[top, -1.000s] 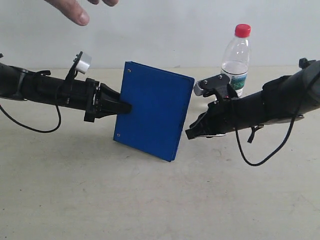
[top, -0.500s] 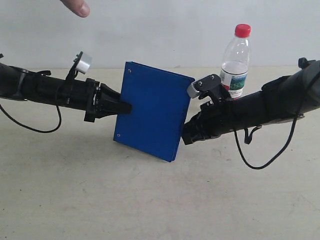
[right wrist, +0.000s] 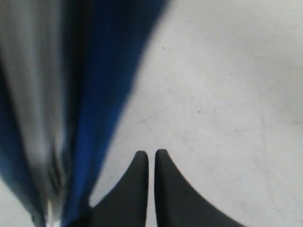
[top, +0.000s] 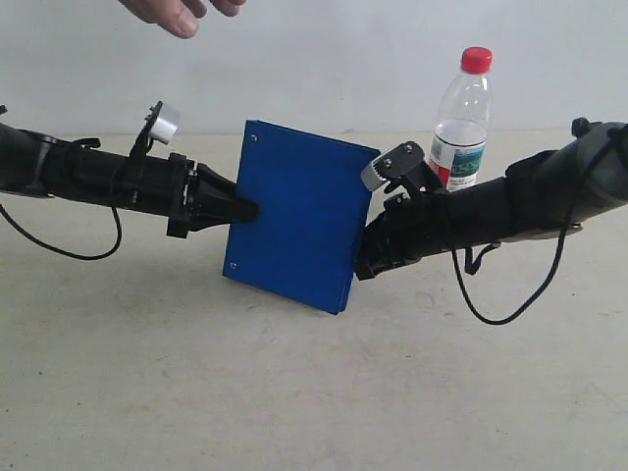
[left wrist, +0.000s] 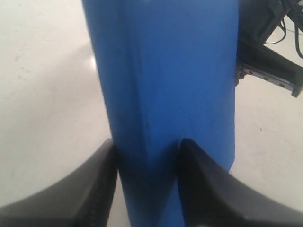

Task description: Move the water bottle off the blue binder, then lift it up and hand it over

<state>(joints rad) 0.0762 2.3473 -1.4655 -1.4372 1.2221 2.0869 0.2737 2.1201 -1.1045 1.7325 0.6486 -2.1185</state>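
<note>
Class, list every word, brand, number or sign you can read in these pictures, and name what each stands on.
Nothing can be read.
The label on the water bottle: print present, too small and blurred to read.
The blue binder: plain cover, no writing shows.

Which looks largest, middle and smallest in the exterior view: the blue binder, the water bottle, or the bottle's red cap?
1. blue binder, clearly the largest.
2. water bottle; it seems to stand farther back, which may shrink it.
3. red cap, by far the smallest.
</note>
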